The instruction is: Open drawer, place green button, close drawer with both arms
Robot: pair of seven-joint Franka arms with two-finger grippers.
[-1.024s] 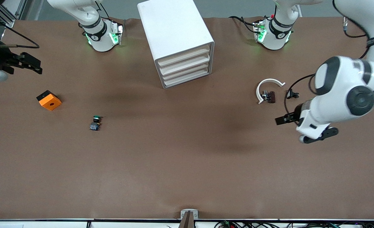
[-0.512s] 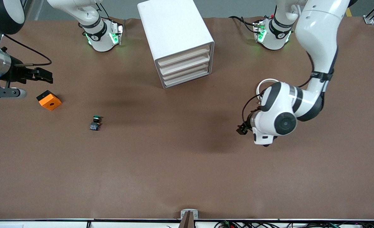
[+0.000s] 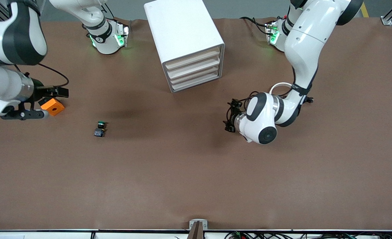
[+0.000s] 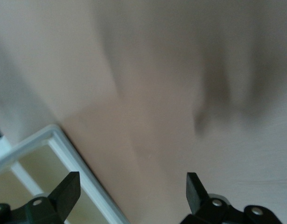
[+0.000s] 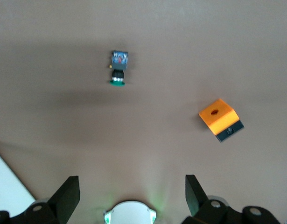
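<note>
The white cabinet stands between the two arm bases, and its four cream drawers are all shut. The button, green cap and dark body, lies on the table toward the right arm's end, nearer the front camera than the cabinet. It also shows in the right wrist view. My right gripper is open and empty over the orange block. My left gripper is open and empty over the table, near the cabinet's front corner. In their wrist views both grippers show spread fingers.
The orange block has a black hole. A white arc lies partly under the left arm, with a small black piece beside it. The right arm's base glows green.
The left arm has swung from its end of the table in toward the cabinet's front. The right gripper has come down lower near the orange block.
</note>
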